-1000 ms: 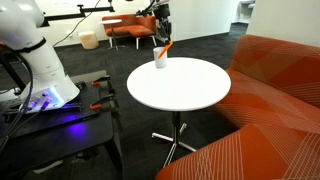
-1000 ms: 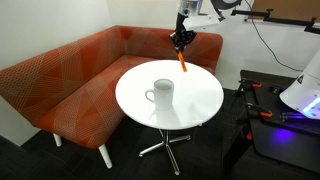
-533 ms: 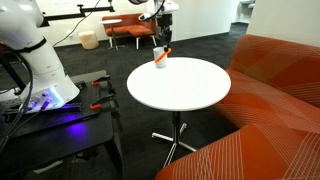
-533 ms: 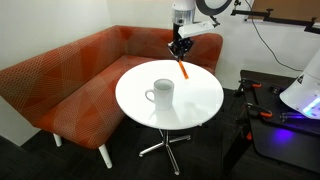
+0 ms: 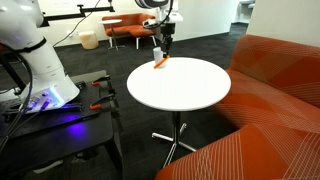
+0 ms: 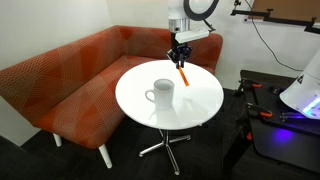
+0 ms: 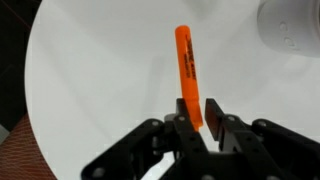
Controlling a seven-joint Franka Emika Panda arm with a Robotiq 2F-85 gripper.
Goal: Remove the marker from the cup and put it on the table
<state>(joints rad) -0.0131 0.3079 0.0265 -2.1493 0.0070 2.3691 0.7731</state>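
Observation:
My gripper [image 6: 180, 55] is opening on the upper end of the orange marker [image 6: 184, 74], which hangs tilted, low over the far side of the round white table [image 6: 200, 105]. The white cup [image 6: 162, 93] stands apart from it, nearer the table's edge. In the wrist view the marker [image 7: 186, 70] points away from my fingers [image 7: 200, 118] over the white tabletop [image 7: 90, 80], and the cup [image 7: 292, 25] is at the top right corner. In an exterior view the marker [image 5: 162, 63] shows below the gripper [image 5: 160, 45]; I can make out the cup there.
An orange corner sofa [image 6: 70, 80] wraps round the table's far side and also fills the right foreground in an exterior view [image 5: 270, 110]. The dark robot stand with cables and a blue light [image 5: 50, 110] sits beside the table. The pedestal's star base [image 6: 165, 145] is underneath.
My gripper has moved down towards the tabletop with the marker in it, shifting slightly sideways away from the cup. The cup has not moved.

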